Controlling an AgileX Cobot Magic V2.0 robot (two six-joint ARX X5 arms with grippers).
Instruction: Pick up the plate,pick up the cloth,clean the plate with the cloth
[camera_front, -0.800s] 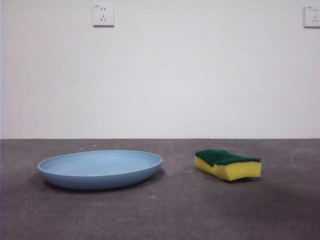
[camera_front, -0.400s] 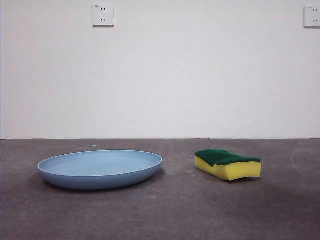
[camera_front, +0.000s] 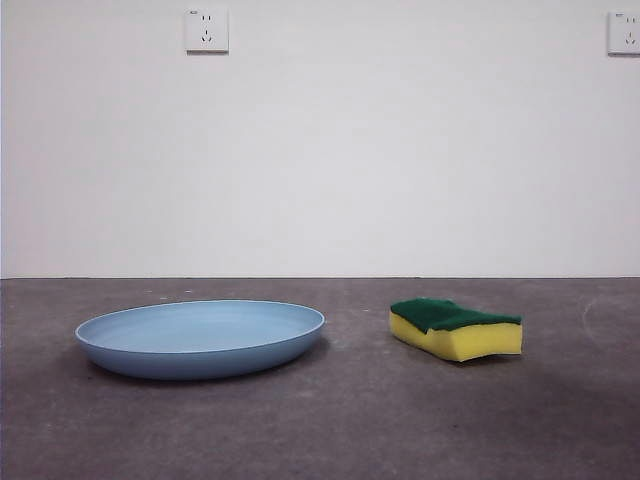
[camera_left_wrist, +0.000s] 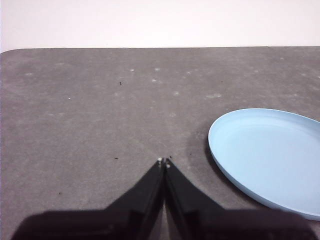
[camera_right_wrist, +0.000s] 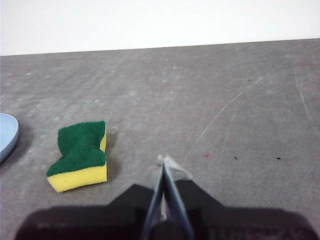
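The wide, shallow light-blue plate lies flat on the grey table, with the cloth, really a yellow foam sponge with a green scouring top, well apart at its 3 o'clock; neither has shifted over the last second. So, as I judge it, nothing has begun. The left gripper near the plate and the right gripper near the sponge both look pinched closed and empty, though the sponge's far side is hidden.

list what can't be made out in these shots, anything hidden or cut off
- Plate: the left wrist view's edge cuts off its far side; in the right wrist view only a sliver shows.
- Sponge: its underside is hidden against the table in every view.
- Both arms: out of the front view; only the shut left end effector and right end effector show.
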